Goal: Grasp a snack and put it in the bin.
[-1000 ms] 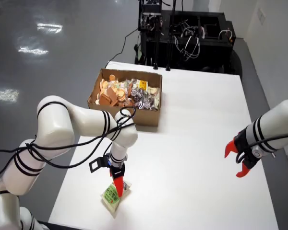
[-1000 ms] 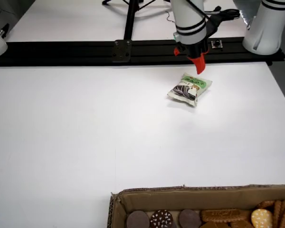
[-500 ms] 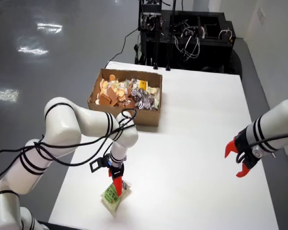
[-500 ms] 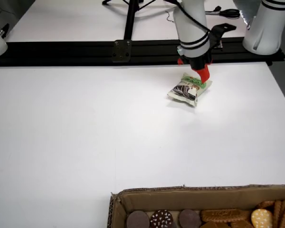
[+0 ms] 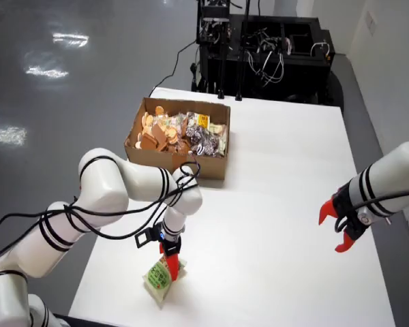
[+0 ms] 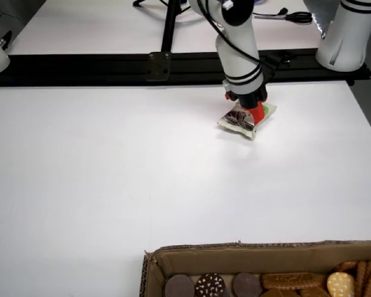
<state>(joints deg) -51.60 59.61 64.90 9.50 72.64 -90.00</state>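
Lower left of the overhead view: hand (image 5: pixel 170 264) pinched narrow on snack packet (image 5: pixel 162 278), which rests on white surface (image 5: pixel 279 225) | advice: lift straight before swinging to bin (image 5: pixel 179 138) | low view alone shows packet's crimped edge (image 6: pixel 234 125); overhead alone shows idle second arm (image 5: pixel 368 197)

green print on the snack packet (image 5: pixel 161 278), too small to read, no other text legible
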